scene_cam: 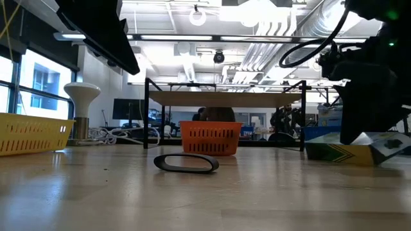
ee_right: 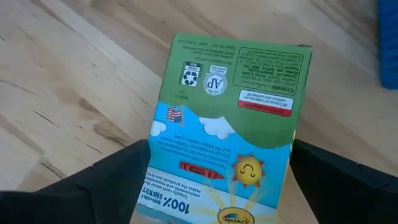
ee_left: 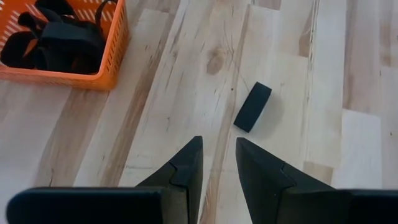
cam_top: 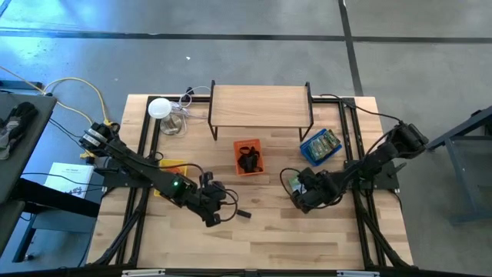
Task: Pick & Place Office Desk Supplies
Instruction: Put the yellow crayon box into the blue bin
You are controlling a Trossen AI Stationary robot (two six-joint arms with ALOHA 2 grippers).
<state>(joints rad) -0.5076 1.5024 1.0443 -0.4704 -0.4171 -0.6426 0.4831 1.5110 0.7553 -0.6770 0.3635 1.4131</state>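
A small black band-like piece (ee_left: 252,107) lies flat on the wood, also seen as a flat loop (scene_cam: 186,163) in the low view. My left gripper (ee_left: 217,146) is partly open and hovers just short of it, near the table's middle (cam_top: 212,215). My right gripper (ee_right: 217,165) is right of centre (cam_top: 298,188) and is shut on a green crayon packet (ee_right: 236,99). The orange tray (cam_top: 247,156) holds several black pieces. The blue tray (cam_top: 320,146) holds green packets. My right gripper pinches the green packet between its two fingers (ee_right: 118,171), one on each long side edge, near the packet's blue printed end (ee_right: 186,186). The packet's green end (ee_right: 242,56) sticks out past the fingertips. The packet (scene_cam: 337,153) touches the table.
A yellow tray (cam_top: 174,167) lies partly under my left arm. A raised wooden shelf on black legs (cam_top: 260,104) stands at the far side, with a white round lamp (cam_top: 159,108) and cables to its left. Bare wood lies along the near edge.
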